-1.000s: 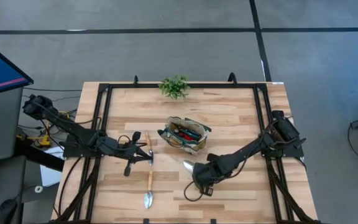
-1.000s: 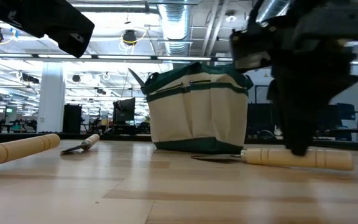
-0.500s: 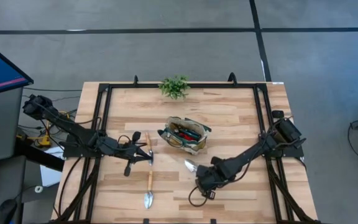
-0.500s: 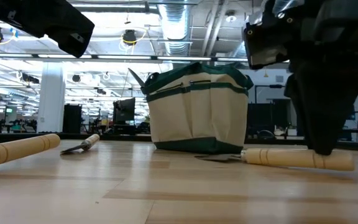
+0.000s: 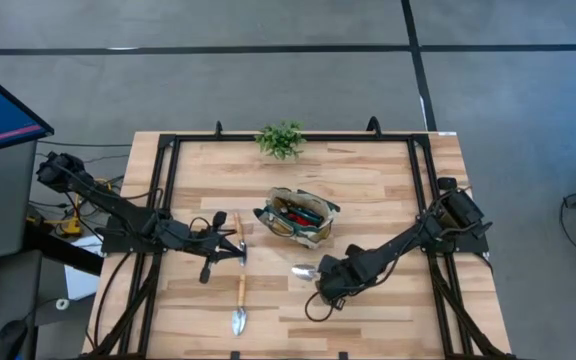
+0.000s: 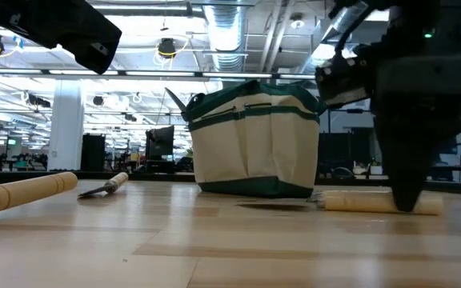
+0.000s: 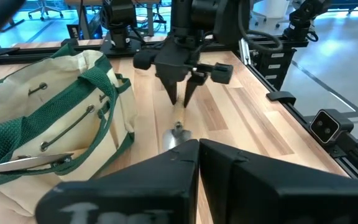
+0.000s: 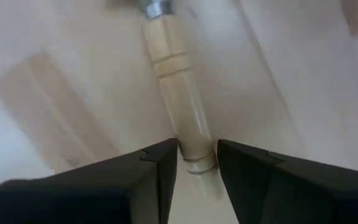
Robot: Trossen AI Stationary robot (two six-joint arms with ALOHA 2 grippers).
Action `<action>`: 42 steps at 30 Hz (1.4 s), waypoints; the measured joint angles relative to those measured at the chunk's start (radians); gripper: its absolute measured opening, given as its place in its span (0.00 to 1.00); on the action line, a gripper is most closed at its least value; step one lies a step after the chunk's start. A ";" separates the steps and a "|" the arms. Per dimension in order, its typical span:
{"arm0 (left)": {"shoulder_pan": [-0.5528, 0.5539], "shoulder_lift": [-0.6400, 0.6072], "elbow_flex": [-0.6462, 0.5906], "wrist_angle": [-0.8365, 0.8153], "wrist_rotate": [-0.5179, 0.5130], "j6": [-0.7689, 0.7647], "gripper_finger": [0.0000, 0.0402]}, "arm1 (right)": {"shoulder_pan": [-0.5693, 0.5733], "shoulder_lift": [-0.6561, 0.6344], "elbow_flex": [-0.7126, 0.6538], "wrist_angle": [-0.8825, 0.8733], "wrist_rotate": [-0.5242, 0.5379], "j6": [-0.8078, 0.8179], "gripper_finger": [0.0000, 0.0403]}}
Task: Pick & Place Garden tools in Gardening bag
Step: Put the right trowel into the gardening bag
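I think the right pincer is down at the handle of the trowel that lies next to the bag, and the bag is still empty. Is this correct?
Not quite. The gardening bag is not empty: the high view shows tools, including a red-and-black item, inside its mouth. The rest holds: the right pincer straddles the wooden handle of the trowel lying beside the bag.

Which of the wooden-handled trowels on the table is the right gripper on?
The trowel just in front of the gardening bag; the right gripper straddles its handle. The other two lie by the left gripper.

The gardening bag (image 7: 55,118) stands on the tabletop (image 7: 241,124). Beside it, the right gripper (image 7: 179,99) points down, fingers straddling a trowel (image 7: 178,127) lying flat.
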 joint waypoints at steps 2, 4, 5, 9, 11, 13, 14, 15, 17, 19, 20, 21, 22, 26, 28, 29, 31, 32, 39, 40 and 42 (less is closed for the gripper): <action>0.000 0.000 0.000 0.000 0.000 0.000 0.01 | 0.001 0.000 0.000 -0.032 0.000 0.000 0.27; 0.000 0.000 0.000 0.000 0.000 0.000 0.01 | 0.001 0.000 0.000 -0.038 0.000 -0.006 0.27; 0.000 0.000 0.000 0.000 0.000 0.000 0.01 | 0.002 0.000 0.000 -0.034 0.000 -0.008 0.26; 0.000 0.000 0.000 0.000 0.000 0.000 0.01 | 0.007 0.000 0.000 -0.041 -0.001 -0.017 0.21; 0.000 0.000 0.000 0.000 0.000 0.000 0.01 | 0.012 0.000 0.000 -0.065 -0.001 -0.017 0.19; 0.000 0.000 0.000 0.000 0.000 0.000 0.01 | 0.024 0.000 0.000 -0.095 -0.001 -0.017 0.17; 0.000 0.000 0.000 0.000 0.000 0.000 0.01 | 0.032 0.000 0.000 -0.112 -0.001 -0.018 0.17; 0.000 0.000 0.000 0.000 0.000 0.000 0.01 | 0.041 0.000 0.000 -0.131 -0.001 -0.020 0.16; 0.000 0.000 0.000 0.000 0.000 0.000 0.01 | 0.066 0.000 0.000 -0.172 -0.002 -0.019 0.17; 0.000 0.000 0.000 0.000 0.000 0.000 0.01 | 0.093 0.000 0.000 -0.198 -0.002 -0.019 0.18; 0.000 0.000 0.000 0.000 0.000 0.000 0.01 | 0.106 0.000 0.000 -0.205 -0.002 -0.016 0.19; 0.000 0.000 0.000 0.000 0.000 0.000 0.01 | 0.118 -0.001 0.000 -0.210 -0.002 -0.008 0.19; 0.000 0.000 0.000 0.000 0.000 0.000 0.01 | 0.128 -0.001 0.000 -0.215 -0.003 0.000 0.20; 0.000 0.000 0.000 0.000 0.000 0.000 0.01 | 0.162 -0.001 0.000 -0.218 -0.002 0.007 0.21; 0.000 0.000 0.000 0.000 0.000 0.000 0.01 | 0.170 -0.001 0.000 -0.217 -0.002 0.008 0.21; 0.000 0.000 0.000 0.000 0.000 0.000 0.01 | 0.174 -0.001 0.000 -0.215 -0.002 0.013 0.21; 0.000 0.000 0.000 0.000 0.000 0.000 0.01 | 0.175 -0.001 0.000 -0.211 0.002 0.015 0.21; 0.000 0.000 0.000 0.000 0.000 0.000 0.01 | 0.174 -0.001 0.000 -0.209 0.007 0.015 0.22; 0.000 0.000 0.000 0.000 0.000 -0.023 0.01 | 0.172 -0.001 0.000 -0.212 0.030 0.010 0.31; 0.000 0.000 0.000 0.000 0.000 -0.023 0.01 | 0.172 -0.001 0.000 -0.214 0.030 0.010 0.34; 0.000 0.000 0.000 0.000 0.000 -0.024 0.01 | 0.174 -0.001 0.000 -0.222 0.030 0.010 0.39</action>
